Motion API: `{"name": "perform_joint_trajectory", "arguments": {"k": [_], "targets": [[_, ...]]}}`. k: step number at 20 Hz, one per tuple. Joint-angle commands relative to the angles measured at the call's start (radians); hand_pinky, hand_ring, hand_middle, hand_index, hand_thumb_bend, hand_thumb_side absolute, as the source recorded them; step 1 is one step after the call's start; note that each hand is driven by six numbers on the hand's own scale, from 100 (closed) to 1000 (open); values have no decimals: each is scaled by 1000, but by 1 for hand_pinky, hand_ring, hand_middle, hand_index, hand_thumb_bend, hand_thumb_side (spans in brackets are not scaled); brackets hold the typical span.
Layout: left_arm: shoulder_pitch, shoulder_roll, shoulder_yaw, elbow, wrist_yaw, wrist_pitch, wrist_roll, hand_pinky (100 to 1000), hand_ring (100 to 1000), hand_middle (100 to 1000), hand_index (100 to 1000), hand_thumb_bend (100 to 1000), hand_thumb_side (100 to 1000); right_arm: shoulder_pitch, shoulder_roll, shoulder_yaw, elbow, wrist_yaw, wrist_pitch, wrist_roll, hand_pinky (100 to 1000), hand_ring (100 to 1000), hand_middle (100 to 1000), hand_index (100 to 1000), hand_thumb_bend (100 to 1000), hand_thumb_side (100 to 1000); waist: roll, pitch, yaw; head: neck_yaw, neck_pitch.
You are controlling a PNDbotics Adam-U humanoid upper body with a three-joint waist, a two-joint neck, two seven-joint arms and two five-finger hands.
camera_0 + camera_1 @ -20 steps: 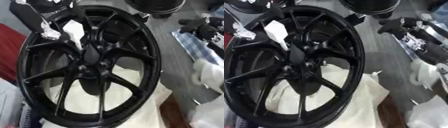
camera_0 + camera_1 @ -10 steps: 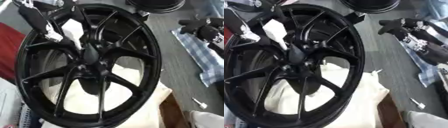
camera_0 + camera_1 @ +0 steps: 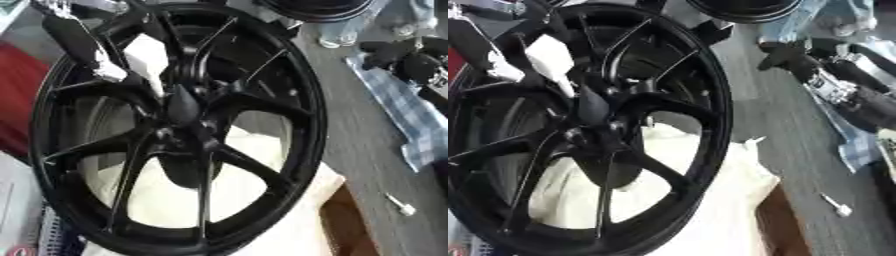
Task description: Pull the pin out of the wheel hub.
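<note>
Wheel: the black wheel [image 3: 175,130] stands tilted across the left and centre of the frame, on white padding [image 3: 254,200] on the counter [image 3: 359,130].
Pin: white, at the wheel hub [image 3: 179,112].
Left hand: the left hand [image 3: 83,42], upper left, rests against a spoke; its fingers cannot be told open or shut.
Right hand: the right hand [image 3: 824,70], upper right, lies well apart from the wheel, fingers open, holding nothing.
Risk: the tilted wheel may rock or slide on the soft padding when tugged; the slanting white pin invites a missed pinch.

Checked cloth [image 3: 404,107] and white sheet [image 3: 262,210] on table [image 3: 359,150].
</note>
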Motion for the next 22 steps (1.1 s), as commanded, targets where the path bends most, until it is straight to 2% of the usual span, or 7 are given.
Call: {"name": "perform_joint_trajectory", "arguments": {"k": [1, 10, 13, 15, 17, 22], "targets": [[-26, 8, 22, 7, 2, -8, -14, 949, 870, 802, 907, 280, 442, -10, -11, -7, -18, 11, 0, 3, 1000, 1000, 684, 726, 100, 604, -1, -16, -2, 5, -15], [-26, -1, 24, 32, 8, -7, -14, 926, 855, 779, 878, 266, 354, -8, -7, -9, -18, 15, 3, 5, 1000, 1000, 685, 727, 100, 608, 1, -11, -4, 9, -22], [-24, -3, 20, 38, 22, -12, -14, 918, 839, 753, 858, 235, 346, -7, -5, -10, -18, 16, 4, 5, 1000, 1000, 685, 728, 100, 608, 1, -10, -4, 10, -21], [-26, -4, 20, 37, 35, -14, -14, 916, 811, 707, 824, 223, 317, -5, -4, -11, -18, 18, 5, 5, 1000, 1000, 685, 728, 100, 611, 1, -10, -3, 10, -19], [-29, -4, 22, 33, 52, -15, -14, 916, 800, 699, 821, 212, 290, -3, -3, -11, -18, 21, 7, 5, 1000, 1000, 684, 727, 100, 612, 1, -10, -2, 11, -18], [-35, -6, 26, 24, 86, -17, -14, 924, 820, 750, 851, 310, 246, -3, -1, -10, -18, 23, 10, 7, 1000, 1000, 683, 727, 100, 613, 3, -10, -2, 11, -19]]}}
